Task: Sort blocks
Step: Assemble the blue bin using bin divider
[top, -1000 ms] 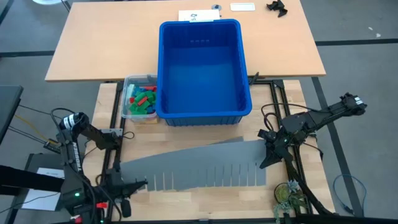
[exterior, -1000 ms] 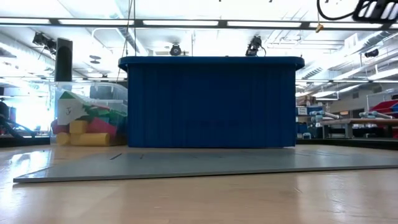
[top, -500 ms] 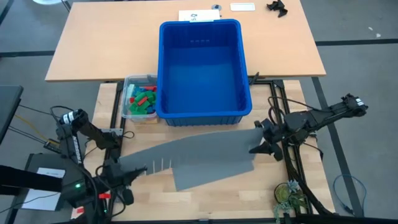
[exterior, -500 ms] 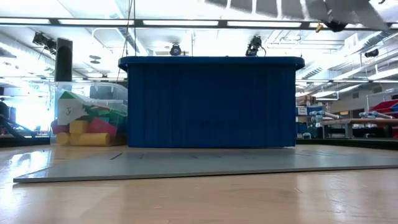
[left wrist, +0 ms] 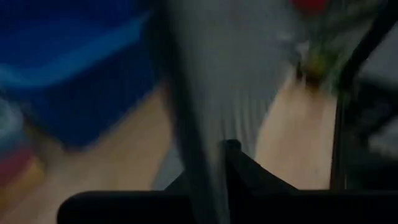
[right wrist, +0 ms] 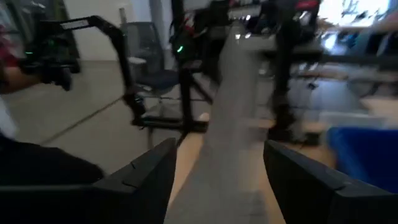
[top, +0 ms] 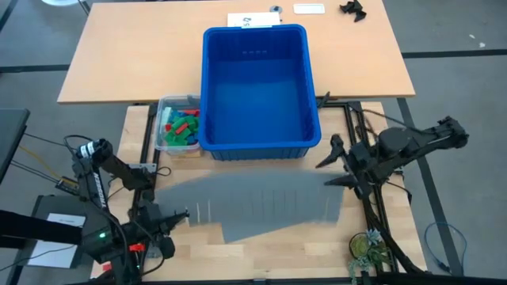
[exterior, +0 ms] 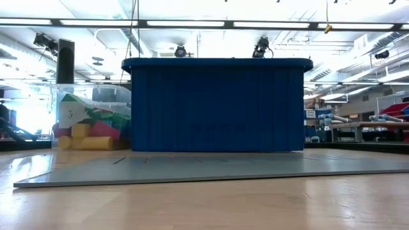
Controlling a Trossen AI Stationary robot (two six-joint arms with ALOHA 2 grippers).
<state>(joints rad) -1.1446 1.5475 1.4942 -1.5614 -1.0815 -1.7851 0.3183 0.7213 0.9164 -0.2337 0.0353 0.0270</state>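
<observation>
The blocks, red, green, blue and yellow, lie in a clear tub against the left wall of the big blue bin; the low view shows them too. A long grey slotted sheet hangs blurred across the table's near half. My left gripper is shut on its left end. My right gripper stands open at the sheet's right end, raised above the table, and in its wrist view the sheet runs between its spread fingers. My left gripper pinches the sheet's left end between its two fingers, coming from the table's left. The sheet stands on edge in that view and stretches away toward the right arm. My right gripper: I cannot tell whether its fingers touch the sheet.
A second grey sheet lies flat on the near table in front of the bin. Black frame rails run along both sides. A small plant-like thing sits at the near right. Beyond the bin stands a light wooden table.
My right gripper has risen and gone toward the far edge, rolling over, and its fingers have spread wide. The sheet's right end was already off the table before, while the left end stayed in my left gripper. The sheet now shows blurred.
</observation>
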